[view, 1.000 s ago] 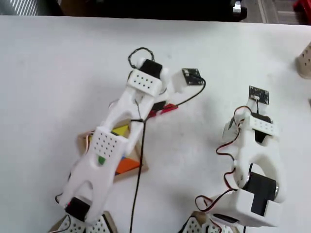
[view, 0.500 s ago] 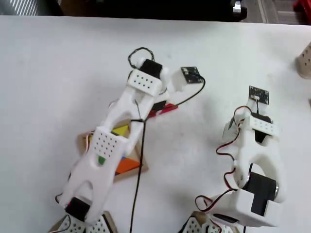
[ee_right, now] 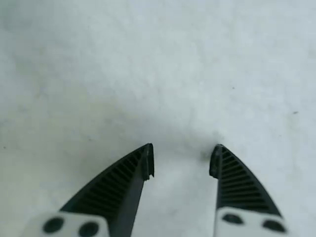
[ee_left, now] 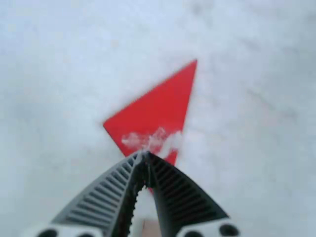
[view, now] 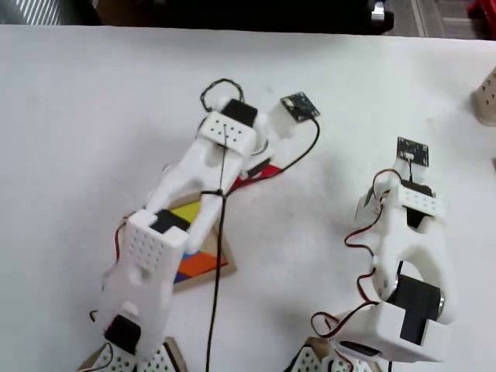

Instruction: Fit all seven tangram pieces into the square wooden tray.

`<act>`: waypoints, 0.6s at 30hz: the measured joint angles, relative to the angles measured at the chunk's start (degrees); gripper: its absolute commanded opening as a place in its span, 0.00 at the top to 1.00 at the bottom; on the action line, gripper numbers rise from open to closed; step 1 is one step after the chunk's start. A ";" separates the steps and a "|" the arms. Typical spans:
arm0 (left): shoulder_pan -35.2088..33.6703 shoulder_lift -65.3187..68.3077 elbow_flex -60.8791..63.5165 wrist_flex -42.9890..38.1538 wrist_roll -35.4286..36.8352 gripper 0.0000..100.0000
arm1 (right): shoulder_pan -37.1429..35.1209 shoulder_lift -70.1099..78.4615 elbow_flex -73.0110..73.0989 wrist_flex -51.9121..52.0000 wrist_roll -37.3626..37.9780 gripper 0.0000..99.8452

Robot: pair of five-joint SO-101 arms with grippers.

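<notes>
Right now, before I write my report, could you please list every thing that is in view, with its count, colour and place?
red flat triangle piece: one, red, past the tray's far corner, under the left fingertips.
square wooden tray: one, light brown, under the left arm.
yellow piece: one, yellow, in the tray.
orange piece: one, orange, in the tray.
blue piece: one, blue, in the tray beside the orange one; the arm hides the tray's other part.
white table: one, white, under everything.
beige object: one, beige, at the table's right edge; I cannot tell what it is.
black cable: one, black, across the tray.
left gripper: fingers shut, tips just over the red triangle.
right gripper: fingers open over bare table.
</notes>
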 measured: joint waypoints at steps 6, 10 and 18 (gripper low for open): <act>-0.18 0.00 8.62 -22.59 1.58 0.95 | 0.00 0.00 0.00 0.00 0.00 0.81; -2.20 0.00 9.23 -28.13 1.76 0.95 | 0.00 0.00 0.00 0.00 0.00 0.81; -3.25 -0.09 15.21 -27.60 1.76 0.98 | 0.00 0.00 0.00 0.00 0.00 0.81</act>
